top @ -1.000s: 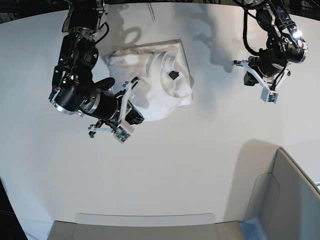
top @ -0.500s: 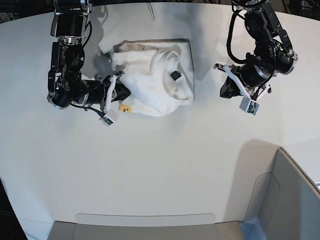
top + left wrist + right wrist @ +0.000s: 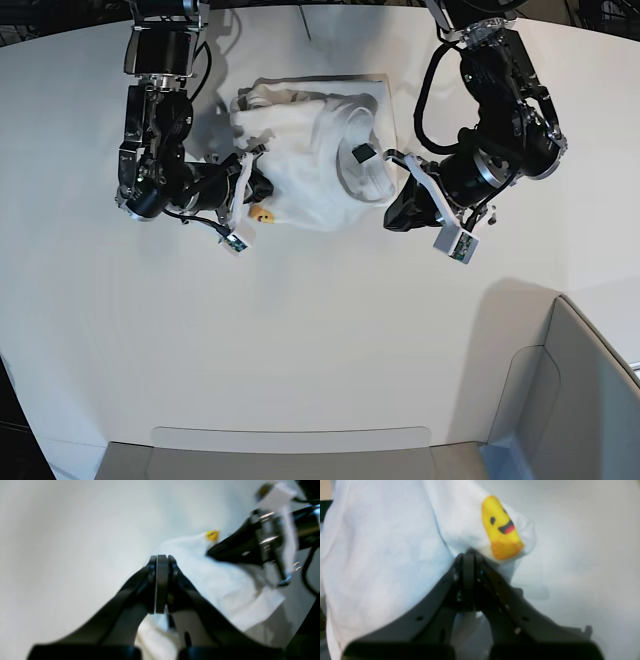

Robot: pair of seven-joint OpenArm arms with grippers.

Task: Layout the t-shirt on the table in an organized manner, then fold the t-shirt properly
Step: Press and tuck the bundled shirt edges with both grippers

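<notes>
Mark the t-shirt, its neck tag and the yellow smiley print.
t-shirt (image 3: 300,170), base view, crumpled white body.
neck tag (image 3: 361,153), base view, small black tag at collar.
yellow smiley print (image 3: 501,527), right wrist view, on its face.

The left gripper (image 3: 398,212), on the right of the base frame, has swung in from the upper right toward the middle and now sits just beside the right edge of the t-shirt (image 3: 315,170). The right gripper (image 3: 258,190) has climbed from below the heap to its lower left edge. The cloth has bunched taller and narrower, baring a yellow print.
</notes>
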